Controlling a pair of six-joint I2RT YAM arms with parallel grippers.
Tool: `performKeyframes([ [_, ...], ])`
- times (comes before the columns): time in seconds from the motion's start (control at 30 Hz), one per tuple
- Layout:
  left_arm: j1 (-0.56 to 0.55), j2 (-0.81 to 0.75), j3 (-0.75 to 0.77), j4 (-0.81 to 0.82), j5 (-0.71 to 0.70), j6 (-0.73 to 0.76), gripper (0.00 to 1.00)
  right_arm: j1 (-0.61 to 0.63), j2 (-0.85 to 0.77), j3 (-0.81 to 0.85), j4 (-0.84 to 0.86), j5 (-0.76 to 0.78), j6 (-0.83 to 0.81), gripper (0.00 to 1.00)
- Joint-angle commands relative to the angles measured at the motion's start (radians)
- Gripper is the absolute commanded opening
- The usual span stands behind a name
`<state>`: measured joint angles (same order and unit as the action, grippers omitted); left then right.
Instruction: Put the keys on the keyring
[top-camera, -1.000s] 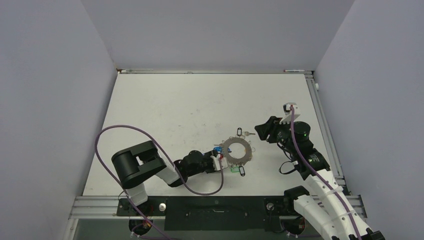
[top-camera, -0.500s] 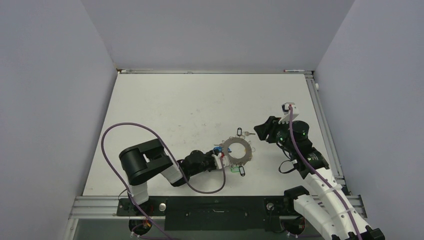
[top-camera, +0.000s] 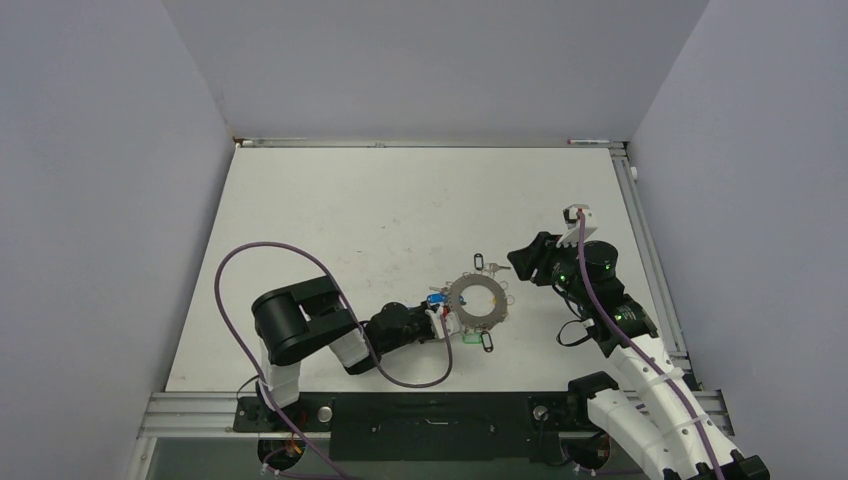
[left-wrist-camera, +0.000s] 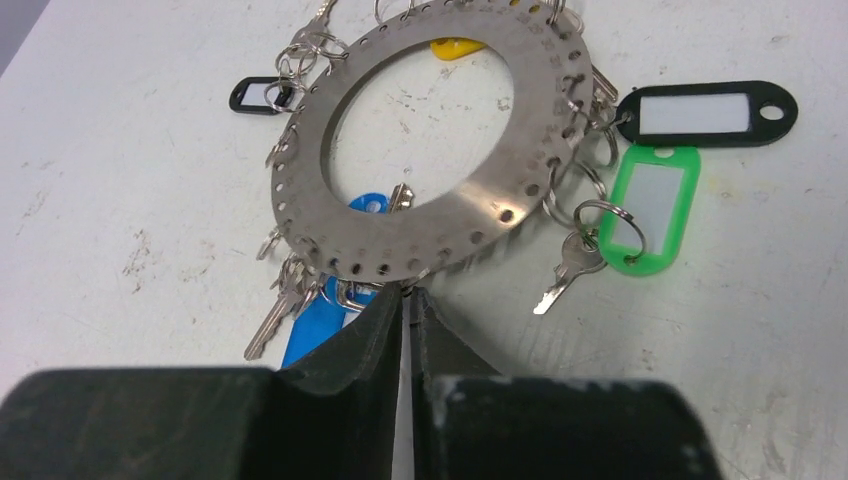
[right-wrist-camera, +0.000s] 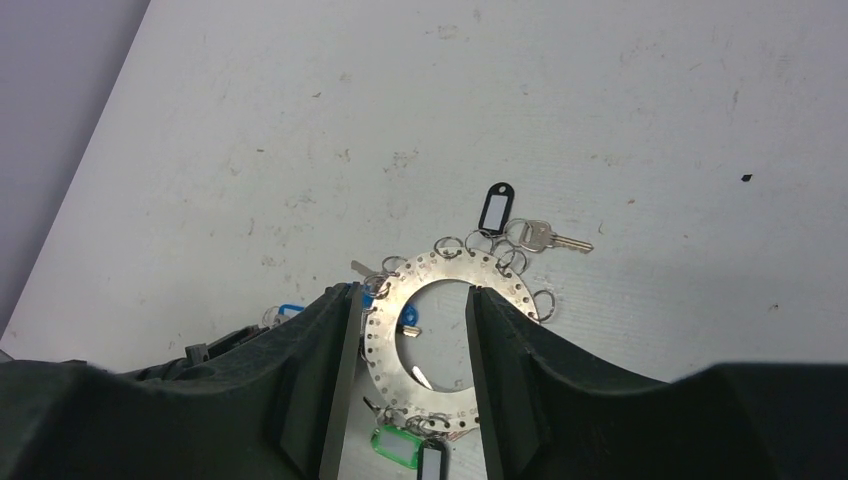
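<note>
The keyring (top-camera: 460, 302), a flat grey perforated ring, lies on the white table (top-camera: 350, 220) with keys and tags around its rim. My left gripper (top-camera: 443, 320) lies low at its near-left rim. In the left wrist view the left gripper (left-wrist-camera: 408, 292) is pinched shut on the edge of the keyring (left-wrist-camera: 440, 220). The blue-tagged key (left-wrist-camera: 320, 315) lies under that rim, just left of the fingertips. My right gripper (top-camera: 520, 262) is open and empty, hovering right of the ring. In the right wrist view the right gripper (right-wrist-camera: 412, 292) frames the keyring (right-wrist-camera: 382, 350).
A green tag (left-wrist-camera: 650, 205) and a black tag (left-wrist-camera: 705, 112) hang off the ring's near side, and a small black tag (left-wrist-camera: 262, 95) and a yellow tag (left-wrist-camera: 455, 45) hang farther round. A black-tagged key (right-wrist-camera: 495, 210) lies at the ring's far edge. Grey walls enclose the table.
The left arm's elbow has swung right while its gripper stayed at the ring's rim. The keyring has shifted slightly to the right. The right arm has barely moved.
</note>
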<state>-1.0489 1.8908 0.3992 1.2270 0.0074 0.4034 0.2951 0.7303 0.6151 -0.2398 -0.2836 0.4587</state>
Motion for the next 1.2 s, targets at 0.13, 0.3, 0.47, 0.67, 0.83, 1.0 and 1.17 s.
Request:
performKeyframes([
  [0.13, -0.007, 0.019, -0.018, 0.076, 0.035, -0.024, 0.0, -0.002, 0.011, -0.001, 0.046, -0.011, -0.009, 0.44],
  [0.3, -0.007, -0.007, -0.045, 0.097, 0.046, -0.041, 0.0, -0.002, 0.01, -0.003, 0.047, -0.011, -0.009, 0.44],
  [0.47, -0.007, -0.091, -0.047, -0.03, 0.051, -0.077, 0.0, -0.002, 0.008, -0.001, 0.046, -0.011, -0.01, 0.44],
  [0.67, -0.007, -0.213, -0.045, -0.196, 0.016, -0.11, 0.0, -0.003, 0.007, -0.003, 0.048, -0.011, -0.01, 0.44],
  [0.83, -0.007, -0.304, -0.009, -0.391, -0.011, -0.114, 0.0, -0.002, 0.008, -0.005, 0.053, -0.019, -0.009, 0.45],
  [1.0, -0.008, -0.38, -0.012, -0.447, -0.067, -0.129, 0.0, -0.003, 0.011, -0.006, 0.061, -0.036, -0.005, 0.44],
  [1.17, -0.007, -0.414, -0.01, -0.473, -0.086, -0.14, 0.0, -0.001, 0.011, -0.019, 0.091, -0.078, -0.001, 0.44],
])
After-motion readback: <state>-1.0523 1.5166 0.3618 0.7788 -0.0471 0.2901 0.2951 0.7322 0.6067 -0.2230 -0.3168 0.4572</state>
